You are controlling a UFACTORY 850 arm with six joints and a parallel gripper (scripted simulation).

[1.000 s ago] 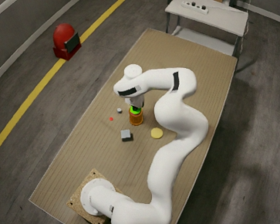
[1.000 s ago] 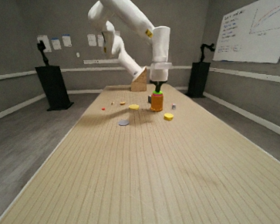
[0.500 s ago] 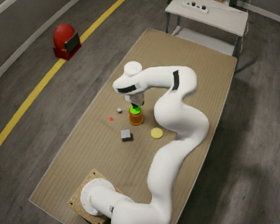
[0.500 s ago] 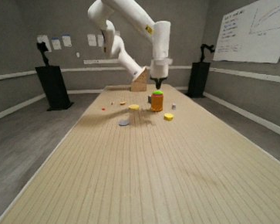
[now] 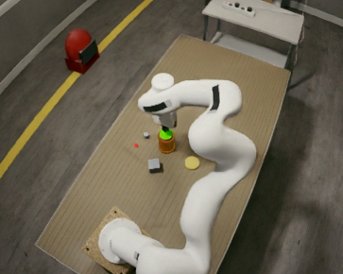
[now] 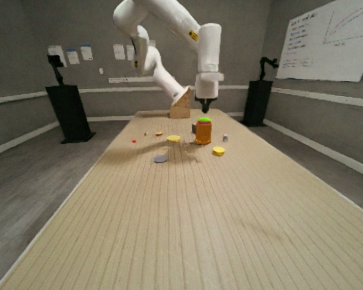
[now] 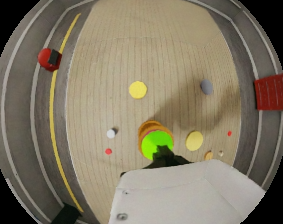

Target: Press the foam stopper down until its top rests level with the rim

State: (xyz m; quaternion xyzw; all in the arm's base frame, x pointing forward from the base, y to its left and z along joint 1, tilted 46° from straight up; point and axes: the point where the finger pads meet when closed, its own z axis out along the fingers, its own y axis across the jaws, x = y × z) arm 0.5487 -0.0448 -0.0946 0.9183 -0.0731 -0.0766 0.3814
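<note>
The orange jar point(image 5: 166, 145) point(image 6: 203, 135) point(image 7: 146, 126) stands upright on the table. The bright green top of the foam stopper point(image 5: 165, 135) point(image 6: 204, 120) point(image 7: 154, 142) shows at its mouth, with a thin pinkish band under it. In the exterior view the green top appears a little above the jar's rim; the exact height is too small to tell. My gripper point(image 5: 165, 128) point(image 6: 205, 111) point(image 7: 160, 153) is shut and empty. Its black tips are over the stopper, with a small gap below them in the exterior view. In the wrist view they hide part of the green top.
A grey block point(image 5: 154, 164) lies near the jar on the robot-base side. Yellow discs point(image 5: 192, 162) point(image 6: 218, 151) point(image 7: 138, 90), a grey disc point(image 6: 160, 159) point(image 7: 206, 87), a small grey-white piece point(image 5: 146, 135) point(image 6: 225, 137) point(image 7: 111, 133) and a red dot point(image 5: 136, 145) point(image 7: 108, 151) lie around it.
</note>
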